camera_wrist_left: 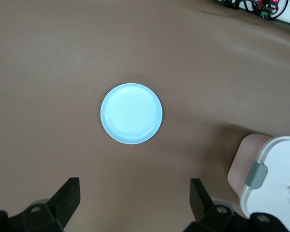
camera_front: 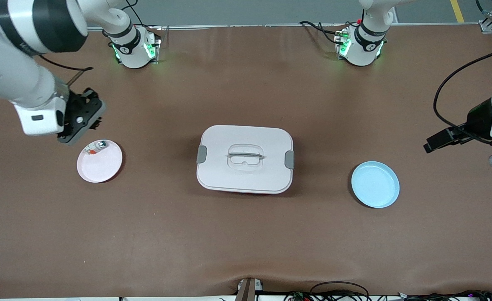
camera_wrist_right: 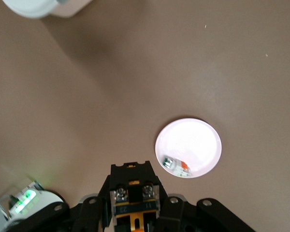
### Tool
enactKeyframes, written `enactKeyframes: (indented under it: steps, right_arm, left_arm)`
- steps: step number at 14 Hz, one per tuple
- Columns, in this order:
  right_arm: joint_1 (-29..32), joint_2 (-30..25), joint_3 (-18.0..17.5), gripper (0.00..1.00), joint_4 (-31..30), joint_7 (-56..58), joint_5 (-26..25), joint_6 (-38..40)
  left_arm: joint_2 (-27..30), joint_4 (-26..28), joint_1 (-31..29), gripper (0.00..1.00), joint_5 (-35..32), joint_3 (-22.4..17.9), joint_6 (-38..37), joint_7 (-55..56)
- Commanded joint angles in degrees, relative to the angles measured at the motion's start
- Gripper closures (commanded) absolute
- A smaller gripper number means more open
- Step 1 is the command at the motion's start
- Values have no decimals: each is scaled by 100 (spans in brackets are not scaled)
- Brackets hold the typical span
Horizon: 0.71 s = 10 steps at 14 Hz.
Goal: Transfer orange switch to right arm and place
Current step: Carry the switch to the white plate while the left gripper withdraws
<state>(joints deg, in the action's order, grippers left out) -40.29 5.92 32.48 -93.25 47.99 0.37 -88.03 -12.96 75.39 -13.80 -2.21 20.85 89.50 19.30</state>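
two hands | left hand (camera_wrist_left: 133,203) wide | right hand (camera_wrist_right: 134,186) grips orange switch (camera_wrist_right: 134,193) | brown table (camera_front: 246,234)

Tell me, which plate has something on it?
The pink plate, toward the right arm's end of the table. A small piece lies on it; the blue plate is bare.

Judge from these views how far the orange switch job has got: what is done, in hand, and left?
Done: the handover looks complete. The left gripper is open and empty, over the table by the blue plate.
In hand: the right gripper is shut on the orange switch, beside the pink plate.
Left: setting it down. That plate holds only a small silver-and-red piece.
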Motion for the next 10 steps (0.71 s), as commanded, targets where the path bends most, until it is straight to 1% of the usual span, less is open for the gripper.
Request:
enactKeyframes:
  steps: [1,3,5,7,10]
  right_arm:
    - [284,-135,-40,100,-473,892,-282,-405]
    - [486,-170,-40,100,-851,1684,-318,-1003]
    - [705,-275,-40,100,-1386,2090,-327,-1652]
    - [890,-425,-40,100,-2097,2616,-327,-2583]
    - [1076,-425,-40,100,-2845,3031,-327,-3604]
  left_arm:
    - [706,589,613,0,-26,-834,-64,-461]
    - [1075,976,956,0,1,-1240,-64,-996]
    - [1313,1249,1308,0,1,-1566,-64,-1122]
    - [1497,1433,1397,0,1,-1628,-64,-1130]
    - [1674,1610,1397,0,-8,-1620,-90,-1130]
